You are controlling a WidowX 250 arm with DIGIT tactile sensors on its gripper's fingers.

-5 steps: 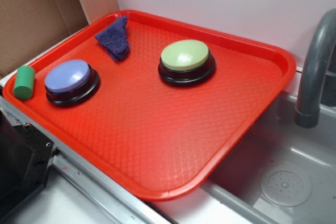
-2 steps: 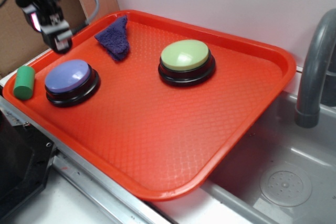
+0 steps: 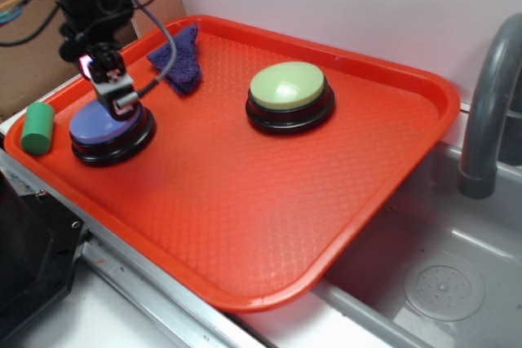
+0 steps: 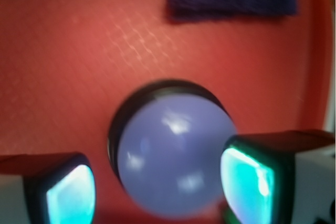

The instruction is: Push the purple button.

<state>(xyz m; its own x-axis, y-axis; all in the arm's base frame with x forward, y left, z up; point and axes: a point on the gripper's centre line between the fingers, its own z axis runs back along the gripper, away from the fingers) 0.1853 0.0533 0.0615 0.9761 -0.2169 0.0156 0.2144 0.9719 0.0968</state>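
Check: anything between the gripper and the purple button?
Nothing visible. The gripper hangs right over the purple button; the wrist view shows its dome bare between the open fingers. The cloth and green button sit off to the side.

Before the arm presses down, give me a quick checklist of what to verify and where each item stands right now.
1. Right target: gripper is over the purple button, not the green button: ok.
2. Centring: in the wrist view the purple button sits between the fingers: ok.
3. Jaws: spread wide, so a straight descent may straddle the dome: not ok.
4. Contact made: cannot tell.
5. Purple cloth and green cylinder lie apart from the button: ok.
6. Button sits flat on the red tray: ok.
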